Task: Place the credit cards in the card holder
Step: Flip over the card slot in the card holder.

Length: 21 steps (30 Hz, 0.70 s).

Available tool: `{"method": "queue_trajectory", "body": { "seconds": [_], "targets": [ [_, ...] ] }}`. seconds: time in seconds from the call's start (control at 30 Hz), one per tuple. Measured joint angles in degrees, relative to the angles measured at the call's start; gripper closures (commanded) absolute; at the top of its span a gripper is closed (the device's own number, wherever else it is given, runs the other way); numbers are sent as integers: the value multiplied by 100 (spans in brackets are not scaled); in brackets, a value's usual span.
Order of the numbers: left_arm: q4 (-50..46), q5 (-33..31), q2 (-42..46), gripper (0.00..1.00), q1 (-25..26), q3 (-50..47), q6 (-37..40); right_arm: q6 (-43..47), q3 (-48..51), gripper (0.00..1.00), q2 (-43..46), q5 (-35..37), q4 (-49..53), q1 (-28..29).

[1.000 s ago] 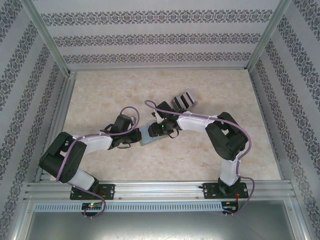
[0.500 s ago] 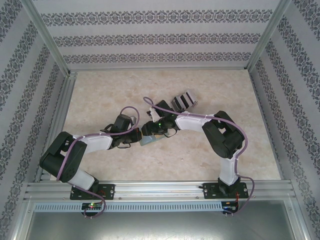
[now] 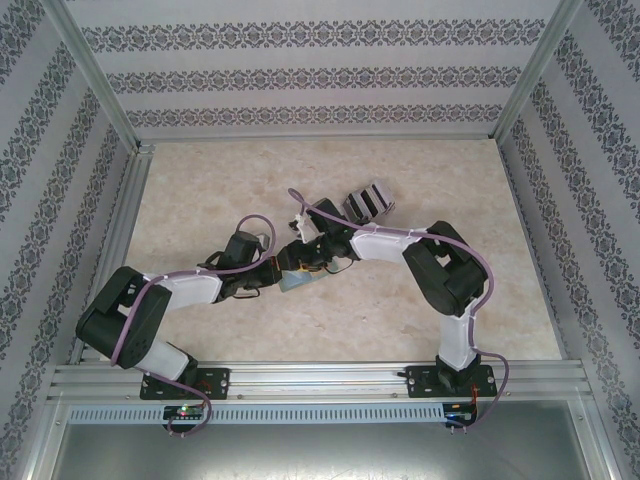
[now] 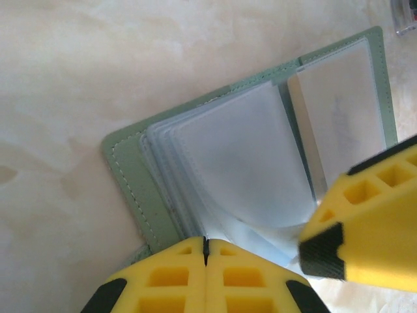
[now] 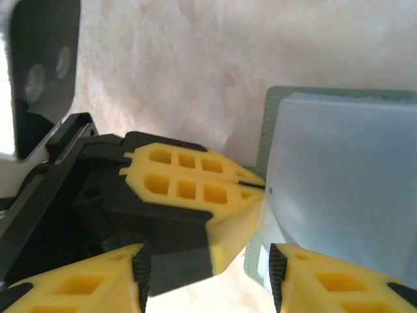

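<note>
The card holder (image 3: pixel 306 283) lies open on the table; it is a sage-green wallet (image 4: pixel 128 175) with several clear sleeves (image 4: pixel 238 153) fanned up. My left gripper (image 4: pixel 205 244) is shut, its tips against the sleeves' near edge; whether a sleeve is pinched I cannot tell. From the right wrist view those shut tips (image 5: pixel 251 186) meet the holder's left edge (image 5: pixel 271 124). My right gripper (image 5: pixel 208 282) is open, one finger below the left gripper and the other at the holder's corner. One of its fingers (image 4: pixel 365 235) shows beside the sleeves. The credit cards are hidden.
A grey upright slotted rack (image 3: pixel 367 201) stands just behind the right gripper (image 3: pixel 298 257). Both arms meet mid-table, the left gripper (image 3: pixel 273 276) close beside the right. Aluminium frame rails (image 3: pixel 120 225) and patterned walls enclose the marbled tabletop (image 3: pixel 440 190).
My right gripper has moved left over the card holder, nearing the left gripper's tips. The left arm has hardly moved.
</note>
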<state>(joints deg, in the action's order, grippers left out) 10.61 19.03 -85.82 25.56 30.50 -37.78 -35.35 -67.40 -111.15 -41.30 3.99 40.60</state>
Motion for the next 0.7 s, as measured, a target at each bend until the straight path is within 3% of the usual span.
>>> {"method": "queue_trajectory", "body": {
  "seconds": [0.33,0.5,0.57,0.7],
  "targets": [
    [4,-11,7,100,-22,-7,0,-199,153,47,1681,-446,81,-608],
    [7,-4,7,99,-20,-7,-2,-72,238,49,1475,92,144,-890],
    [4,-2,11,86,-22,-7,2,-68,238,49,1141,227,153,-758],
    [-133,-105,129,74,-33,-17,24,-76,238,49,411,341,144,-306]
  ]
}}
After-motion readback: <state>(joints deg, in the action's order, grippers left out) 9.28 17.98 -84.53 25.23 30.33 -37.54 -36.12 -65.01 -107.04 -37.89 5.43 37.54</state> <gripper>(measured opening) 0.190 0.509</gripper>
